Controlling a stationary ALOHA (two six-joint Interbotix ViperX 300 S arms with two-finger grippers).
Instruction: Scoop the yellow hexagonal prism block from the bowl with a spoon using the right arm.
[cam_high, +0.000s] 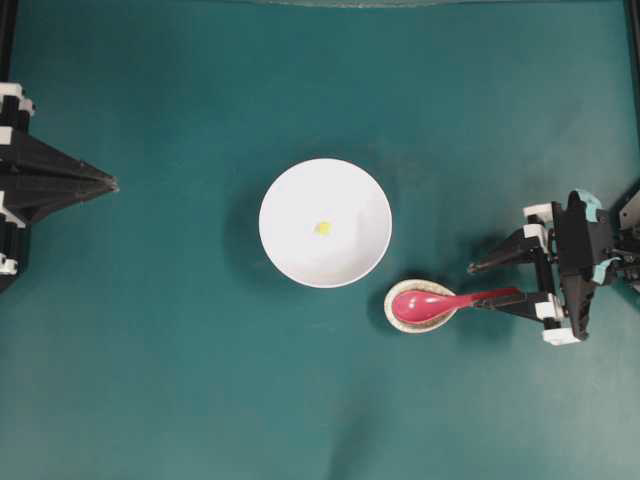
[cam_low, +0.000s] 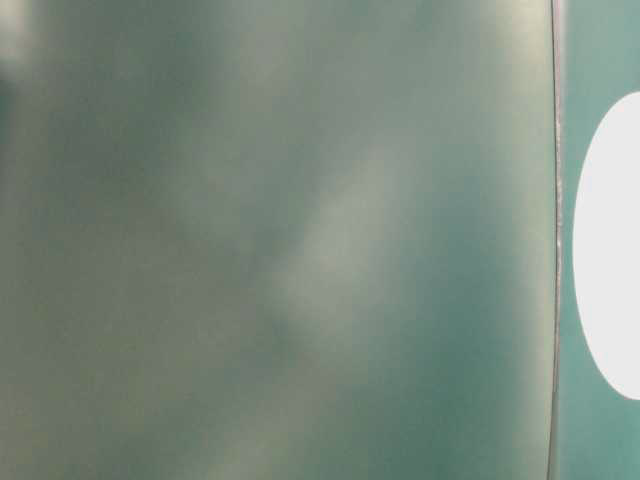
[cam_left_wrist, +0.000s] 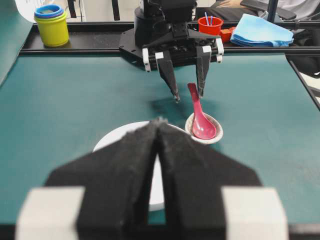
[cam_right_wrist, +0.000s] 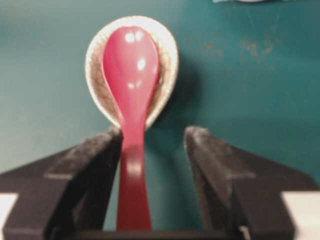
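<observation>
Glossy spoon (cam_right_wrist: 131, 75), crackled spoon rest (cam_right_wrist: 167, 60), prob. ceramic; matt tabletop (cam_high: 180, 380).

White bowl (cam_high: 325, 223) holds yellow block (cam_high: 322, 227); pink spoon (cam_high: 440, 304) on spoon rest (cam_high: 400, 318); right gripper (cam_high: 476, 286) jaws apart around handle.

A speckled grey spoon rest (cam_high: 424, 305) sits on the teal bench (cam_high: 180, 380). Along the far edge stand stacked yellow and blue cups (cam_left_wrist: 51, 24), a red cup (cam_left_wrist: 209, 25) and a folded blue cloth (cam_left_wrist: 264, 30).
</observation>
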